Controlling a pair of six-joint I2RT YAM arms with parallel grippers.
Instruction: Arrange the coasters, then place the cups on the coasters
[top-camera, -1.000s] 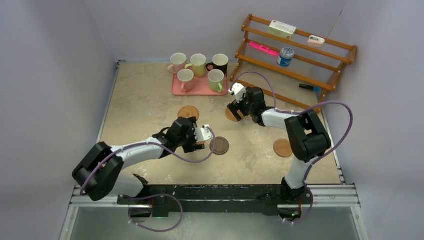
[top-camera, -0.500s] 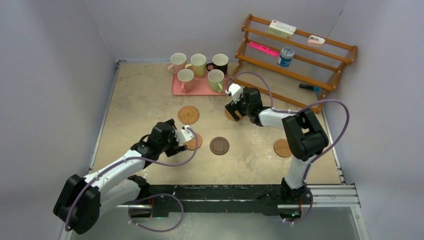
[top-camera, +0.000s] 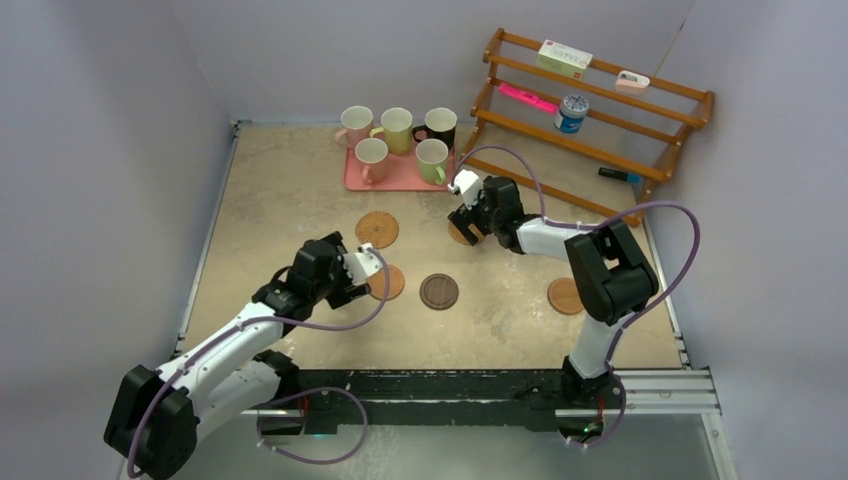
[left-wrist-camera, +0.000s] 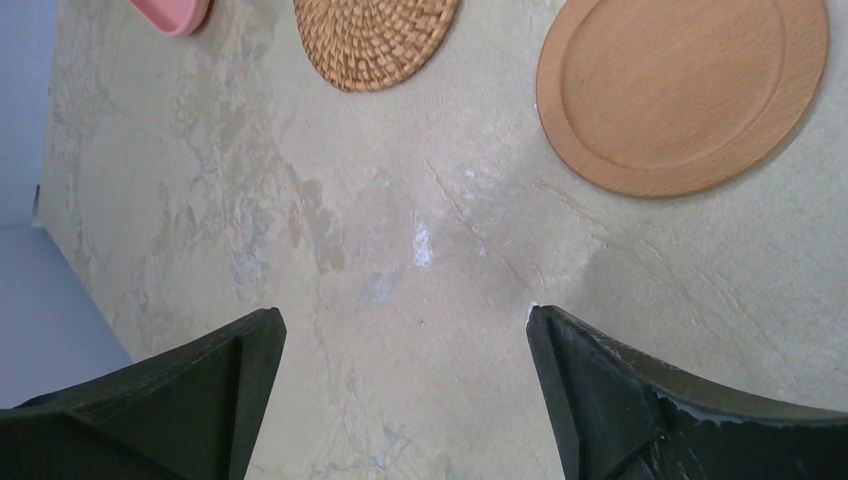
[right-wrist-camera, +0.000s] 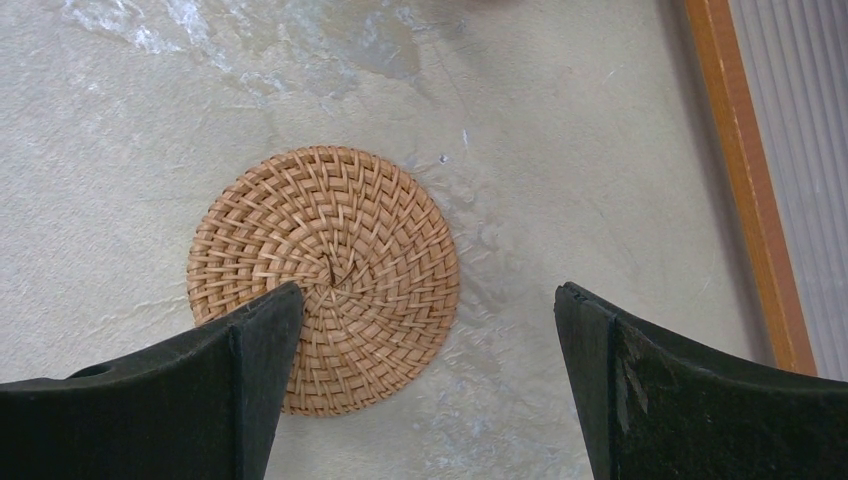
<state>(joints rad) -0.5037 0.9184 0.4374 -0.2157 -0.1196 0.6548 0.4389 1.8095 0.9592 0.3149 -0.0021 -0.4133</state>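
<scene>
1. Beige stone-patterned worktop inside grey walls, seen from above. All 5 cups stand on the pink tray at the middle of the far edge.
   - The 5 coasters lie flat and apart from each other.
   - The first woven coaster lies mid-worktop, below the tray.
   - The first wooden coaster and the dark coaster lie closer to the near edge.
   - The second woven coaster lies toward the wooden rack.
   - The second wooden coaster lies toward the right edge.
   - The left tool sits at the first wooden coaster's rim.
   - The right tool hangs over the second woven coaster.
2. Left wrist view: the left tool's jaws are spread wide and empty, with bare worktop between them. The first wooden coaster and the first woven coaster lie ahead, and a corner of the tray shows beyond.
3. Right wrist view: the right tool's jaws are also wide apart and grip nothing. One finger overlaps the second woven coaster's rim, but I cannot tell whether it touches. A rack rail runs alongside.
4. Judged progress: this is early.
   - The coasters look only loosely spread, not in a tidy row, so arranging seems unfinished.
   - No cup sits on a coaster, so all 5 placements remain.
</scene>
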